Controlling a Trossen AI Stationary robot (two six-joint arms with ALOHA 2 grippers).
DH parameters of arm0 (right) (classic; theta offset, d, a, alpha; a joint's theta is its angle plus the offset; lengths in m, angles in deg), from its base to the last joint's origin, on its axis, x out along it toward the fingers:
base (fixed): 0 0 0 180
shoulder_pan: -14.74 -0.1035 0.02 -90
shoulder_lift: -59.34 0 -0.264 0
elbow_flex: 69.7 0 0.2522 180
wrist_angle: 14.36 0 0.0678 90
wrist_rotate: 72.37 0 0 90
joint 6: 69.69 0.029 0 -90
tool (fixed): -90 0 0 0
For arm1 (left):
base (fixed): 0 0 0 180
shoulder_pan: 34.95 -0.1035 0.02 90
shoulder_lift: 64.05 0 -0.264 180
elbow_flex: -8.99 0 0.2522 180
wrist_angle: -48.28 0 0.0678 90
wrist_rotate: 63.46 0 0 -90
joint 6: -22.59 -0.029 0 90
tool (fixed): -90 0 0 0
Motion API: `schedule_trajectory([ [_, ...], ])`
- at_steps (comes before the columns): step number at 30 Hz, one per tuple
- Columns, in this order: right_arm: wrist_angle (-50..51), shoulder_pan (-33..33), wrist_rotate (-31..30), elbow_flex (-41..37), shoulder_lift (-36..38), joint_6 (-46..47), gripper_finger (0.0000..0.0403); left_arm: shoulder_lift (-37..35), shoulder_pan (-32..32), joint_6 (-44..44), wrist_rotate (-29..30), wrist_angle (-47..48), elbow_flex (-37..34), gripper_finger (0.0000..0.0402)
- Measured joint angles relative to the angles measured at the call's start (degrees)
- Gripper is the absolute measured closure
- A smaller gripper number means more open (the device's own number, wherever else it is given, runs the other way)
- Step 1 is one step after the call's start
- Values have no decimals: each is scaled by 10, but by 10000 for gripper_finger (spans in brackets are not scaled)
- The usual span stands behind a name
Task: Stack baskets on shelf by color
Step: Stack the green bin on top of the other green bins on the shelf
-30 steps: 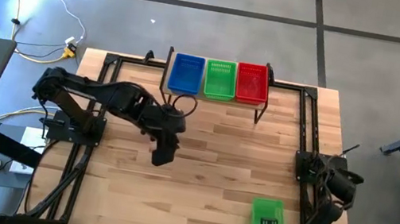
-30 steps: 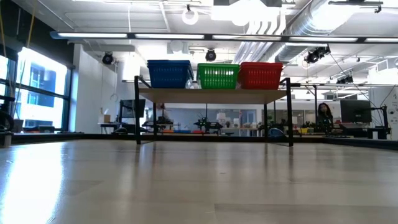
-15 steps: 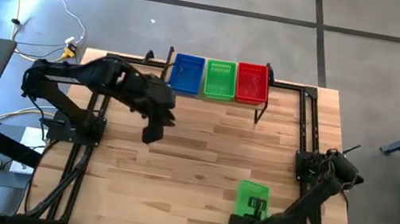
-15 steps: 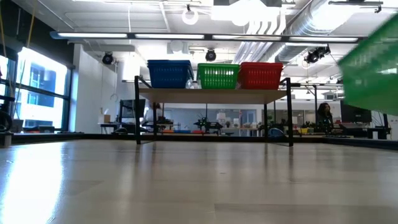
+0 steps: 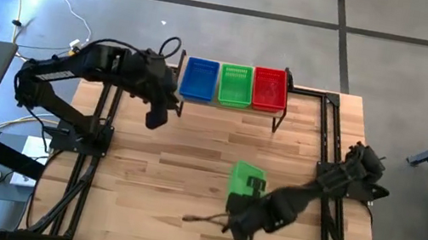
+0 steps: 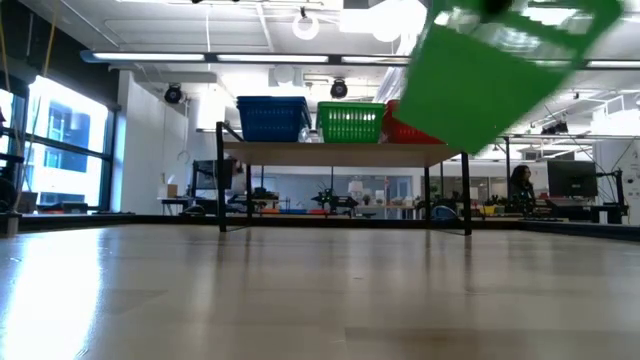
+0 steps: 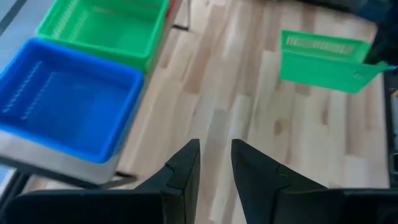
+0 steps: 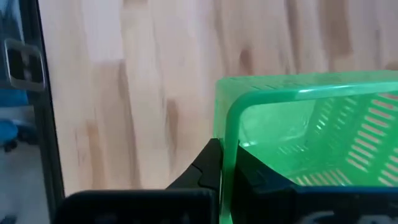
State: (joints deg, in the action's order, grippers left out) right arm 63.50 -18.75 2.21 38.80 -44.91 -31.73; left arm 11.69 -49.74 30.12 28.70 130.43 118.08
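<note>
I have the right gripper (image 5: 247,196) clamped on the rim of a loose green basket (image 5: 244,179), one finger inside the wall and one outside, as the right wrist view shows with the green rim (image 8: 298,93) pinched between the dark fingers (image 8: 208,163). From above, that basket sits over the middle of the wooden tabletop (image 5: 186,185), in front of the shelf (image 5: 275,112) and well apart from it. In the low view the same basket (image 6: 490,70) is lifted off the table and tilted, partly covering the red stack behind it.

On the shelf I see three stacks side by side: blue baskets (image 5: 199,79) on the left, green baskets (image 5: 236,86) in the middle, red baskets (image 5: 270,88) on the right. I cannot tell how many are in each stack.

My left gripper (image 5: 156,116) hangs empty over the table just in front of the shelf's left end, near the blue stack. In the left wrist view its fingers (image 7: 185,168) stand slightly apart with nothing between them
</note>
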Motion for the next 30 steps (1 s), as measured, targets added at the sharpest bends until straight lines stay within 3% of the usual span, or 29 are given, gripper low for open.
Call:
schedule_trajectory([
  [9,-40,80,-26,47,13,-145,403,-2,-55,-20,0,17,0,319],
  [20,42,196,-42,150,13,-317,403,-2,-95,-33,0,20,0,319],
  [30,56,298,-44,212,13,-487,403,-2,-117,-33,0,30,0,319],
])
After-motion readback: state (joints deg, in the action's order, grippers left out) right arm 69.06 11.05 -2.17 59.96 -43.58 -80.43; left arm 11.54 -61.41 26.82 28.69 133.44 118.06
